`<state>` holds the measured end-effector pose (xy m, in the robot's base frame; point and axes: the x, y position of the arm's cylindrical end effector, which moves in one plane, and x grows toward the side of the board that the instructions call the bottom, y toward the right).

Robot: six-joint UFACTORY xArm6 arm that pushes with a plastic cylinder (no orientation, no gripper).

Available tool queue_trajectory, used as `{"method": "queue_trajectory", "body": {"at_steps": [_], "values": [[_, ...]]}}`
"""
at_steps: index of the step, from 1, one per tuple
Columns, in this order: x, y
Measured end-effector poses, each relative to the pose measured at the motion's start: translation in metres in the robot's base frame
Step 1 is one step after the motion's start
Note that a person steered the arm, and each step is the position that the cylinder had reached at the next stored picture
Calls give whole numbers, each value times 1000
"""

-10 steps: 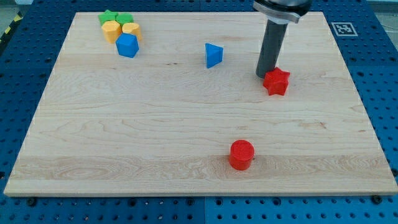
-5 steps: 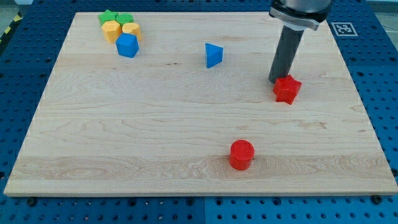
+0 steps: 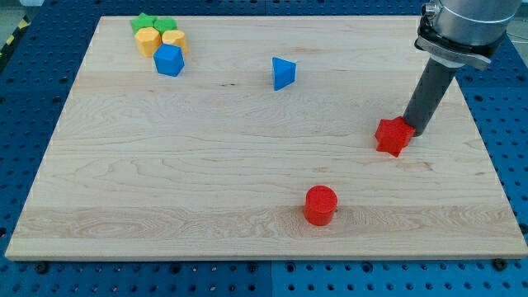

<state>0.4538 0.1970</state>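
Tip (image 3: 412, 132) touches the red star block (image 3: 393, 136), on its right.

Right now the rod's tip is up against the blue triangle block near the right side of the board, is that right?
Not quite. In the camera view, my tip is up against the red star block near the view's right side of the board. The blue triangle block sits apart, toward the view's top centre.

No readable words, brands or numbers show anywhere. The only sign is a black-and-white square marker (image 3: 456, 38) on the blue base beyond the board's (image 3: 247, 157) top-right corner, its pattern not legible as text.
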Motion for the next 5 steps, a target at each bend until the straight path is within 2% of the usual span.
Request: {"method": "queue_trajectory", "body": {"at_steps": [2, 3, 5], "values": [[13, -49], [37, -60], [44, -69]]}}
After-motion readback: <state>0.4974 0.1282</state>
